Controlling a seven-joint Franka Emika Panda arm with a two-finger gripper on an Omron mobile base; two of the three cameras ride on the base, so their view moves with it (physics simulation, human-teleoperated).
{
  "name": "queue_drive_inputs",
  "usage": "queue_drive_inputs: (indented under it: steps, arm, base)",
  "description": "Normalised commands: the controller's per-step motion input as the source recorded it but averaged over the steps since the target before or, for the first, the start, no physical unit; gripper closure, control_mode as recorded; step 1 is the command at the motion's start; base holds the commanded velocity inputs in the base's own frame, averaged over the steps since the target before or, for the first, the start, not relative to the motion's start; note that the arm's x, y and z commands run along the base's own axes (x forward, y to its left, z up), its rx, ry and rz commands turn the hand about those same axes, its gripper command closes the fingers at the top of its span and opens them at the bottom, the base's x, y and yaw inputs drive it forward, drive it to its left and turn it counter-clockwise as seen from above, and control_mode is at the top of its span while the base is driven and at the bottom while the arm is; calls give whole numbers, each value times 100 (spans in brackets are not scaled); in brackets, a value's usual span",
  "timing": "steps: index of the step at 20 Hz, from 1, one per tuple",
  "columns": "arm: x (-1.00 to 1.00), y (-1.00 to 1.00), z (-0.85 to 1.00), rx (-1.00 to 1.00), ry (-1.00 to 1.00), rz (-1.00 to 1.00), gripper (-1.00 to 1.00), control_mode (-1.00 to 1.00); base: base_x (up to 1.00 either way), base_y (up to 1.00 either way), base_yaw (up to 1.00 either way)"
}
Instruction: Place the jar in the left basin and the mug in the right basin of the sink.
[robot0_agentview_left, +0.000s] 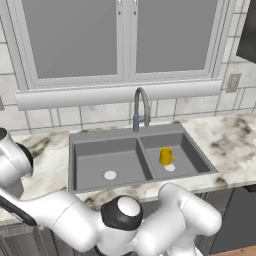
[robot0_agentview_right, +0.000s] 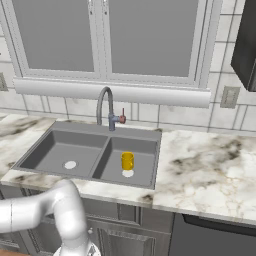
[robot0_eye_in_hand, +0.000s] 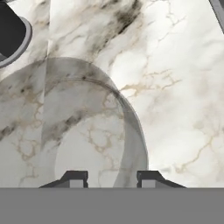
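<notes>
White-framed double window (robot0_agentview_left: 122, 40) with grey panes on wall, pale sill (robot0_agentview_left: 120, 94) beneath. White marble counter with dark veining (robot0_eye_in_hand: 175, 87) spreads under gripper. Beige wall outlet (robot0_agentview_right: 229, 97) on tiled wall. Dark round object (robot0_eye_in_hand: 11, 33), possibly jar lid, far beyond fingertips.

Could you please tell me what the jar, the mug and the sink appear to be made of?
The jar looks like clear greyish glass or plastic: the marble counter shows through it. The mug looks like glossy yellow-orange ceramic, possibly plastic. The sink looks like matte dark grey composite or coated metal, without reflections.
</notes>
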Motion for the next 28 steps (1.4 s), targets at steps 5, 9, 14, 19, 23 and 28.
queue_drive_inputs:
  steps: [5,9,14,19,23,28]
  arm:
    - [-37,-67,3,-3,-7,-16,100,-100]
    - [-8,-74,0,-2,-6,-18,100,-100]
    - [0,-71,8,-1,-7,-20,100,-100]
    - [0,-65,26,0,-9,-20,100,-100]
    - [0,-67,19,0,-7,-18,100,-100]
    - [0,-68,13,1,-6,-17,100,-100]
  base:
    - [0,0,0]
    - [0,0,0]
    - [0,0,0]
    - [0,0,0]
    - [0,0,0]
    - [0,0,0]
